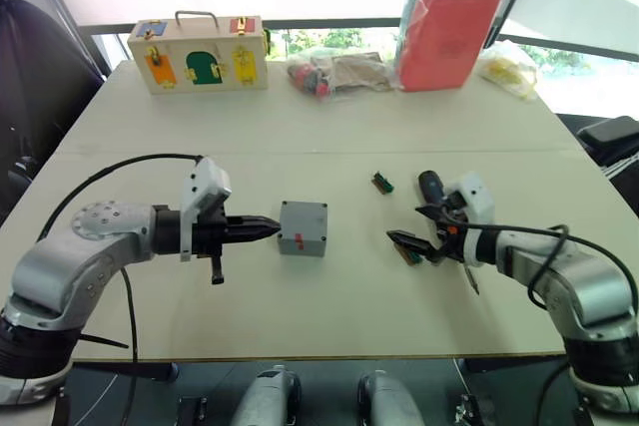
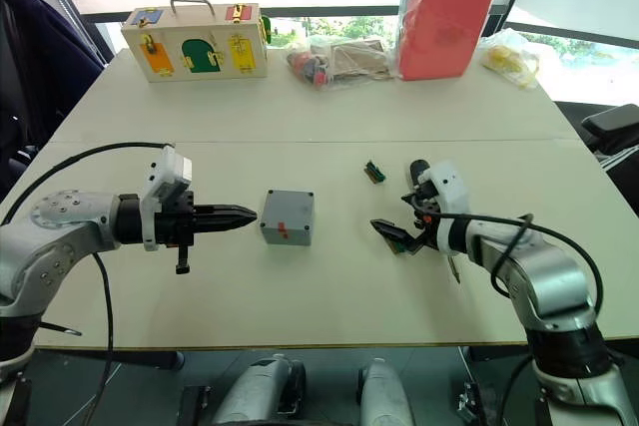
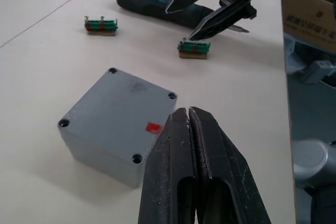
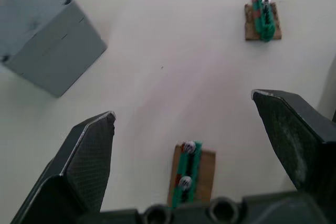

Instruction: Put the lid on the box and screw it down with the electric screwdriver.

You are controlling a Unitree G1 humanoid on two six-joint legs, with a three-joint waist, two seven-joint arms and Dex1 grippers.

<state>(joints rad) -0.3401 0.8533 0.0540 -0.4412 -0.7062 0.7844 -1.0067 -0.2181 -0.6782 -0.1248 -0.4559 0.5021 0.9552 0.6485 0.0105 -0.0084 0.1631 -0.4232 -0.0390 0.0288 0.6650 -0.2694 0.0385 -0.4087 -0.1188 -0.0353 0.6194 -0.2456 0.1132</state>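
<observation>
Jaws: left gripper [image 1: 268, 229] pressed together, empty, tip just left of box [image 1: 303, 227] | right gripper [image 1: 415, 227] spread wide over green block [image 4: 190, 177] | lid on box | electric screwdriver [image 3: 157, 6] beside right gripper

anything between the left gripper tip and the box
Nothing: in the left eye view only bare table separates the shut left gripper from the box.
</observation>
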